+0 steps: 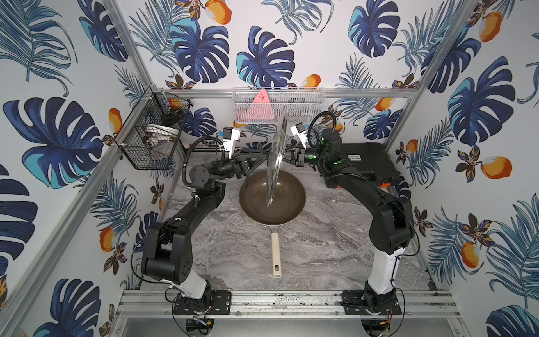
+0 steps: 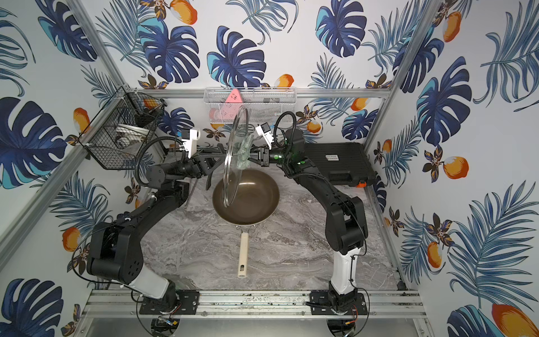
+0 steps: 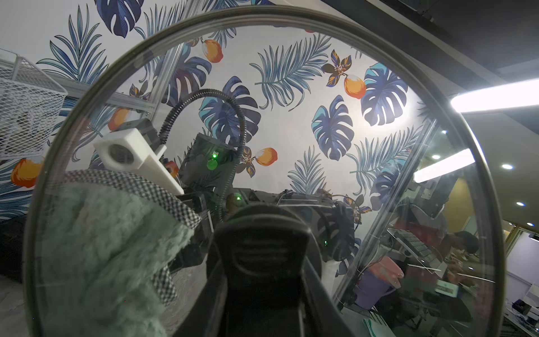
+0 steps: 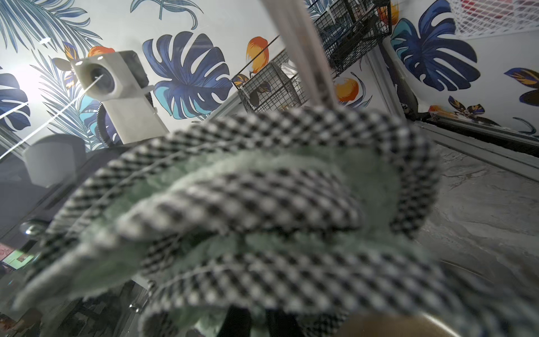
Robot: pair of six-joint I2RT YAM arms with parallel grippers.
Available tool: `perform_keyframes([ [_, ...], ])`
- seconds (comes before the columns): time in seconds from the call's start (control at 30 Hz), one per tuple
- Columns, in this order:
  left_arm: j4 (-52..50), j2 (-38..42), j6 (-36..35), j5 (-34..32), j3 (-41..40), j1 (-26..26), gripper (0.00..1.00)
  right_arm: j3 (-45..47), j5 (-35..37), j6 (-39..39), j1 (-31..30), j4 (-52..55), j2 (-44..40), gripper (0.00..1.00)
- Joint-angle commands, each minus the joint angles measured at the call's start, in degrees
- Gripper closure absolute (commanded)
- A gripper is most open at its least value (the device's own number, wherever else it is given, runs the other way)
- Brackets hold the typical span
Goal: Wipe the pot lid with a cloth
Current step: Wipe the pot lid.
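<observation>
Left gripper (image 1: 256, 159): clamped on the black handle (image 3: 259, 245) of the pot lid (image 2: 233, 175), reaching in from the left.
Pot lid: in the air, stood on edge above the dark pan (image 1: 287, 204) and clear of it, with one glass face toward each arm.
Cloth (image 2: 244, 151): mint green with a checked border, bunched against the lid's face away from the handle, just beside the centre.
Right gripper (image 2: 256, 156): closed on the cloth, presenting it to the glass from the right.
Risk: a hard push from the right could twist the lid in its single grip on the handle, or lever it loose — it would then drop onto the pan. A loose fold could also slip out of the pinch.
Hidden: the right gripper's fingertips are buried in the cloth, and real contact with the glass is hard to confirm. The right wrist view is blurred. In a top view the lid's rim (image 1: 277, 140) shows edge-on and covers the cloth.
</observation>
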State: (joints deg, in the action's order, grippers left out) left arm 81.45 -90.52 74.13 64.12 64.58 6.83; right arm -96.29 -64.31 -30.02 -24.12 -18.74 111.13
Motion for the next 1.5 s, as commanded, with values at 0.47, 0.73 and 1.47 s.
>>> perform_keyframes([
  [0.47, 6.97, -4.79, -3.27, -12.76, 1.25, 0.20, 1.00, 15.87, 1.45, -0.66, -7.84, -6.38, -13.85, 1.00],
  [0.73, 6.97, -5.68, -3.66, -13.40, -0.16, 0.15, 1.00, 16.46, 3.66, 4.27, -10.90, 1.53, -21.36, 1.00],
  [1.47, 6.97, -4.78, -2.54, -10.45, -1.68, 2.52, 1.00, -5.28, 6.95, 13.38, -8.76, 17.81, -14.89, 1.00],
])
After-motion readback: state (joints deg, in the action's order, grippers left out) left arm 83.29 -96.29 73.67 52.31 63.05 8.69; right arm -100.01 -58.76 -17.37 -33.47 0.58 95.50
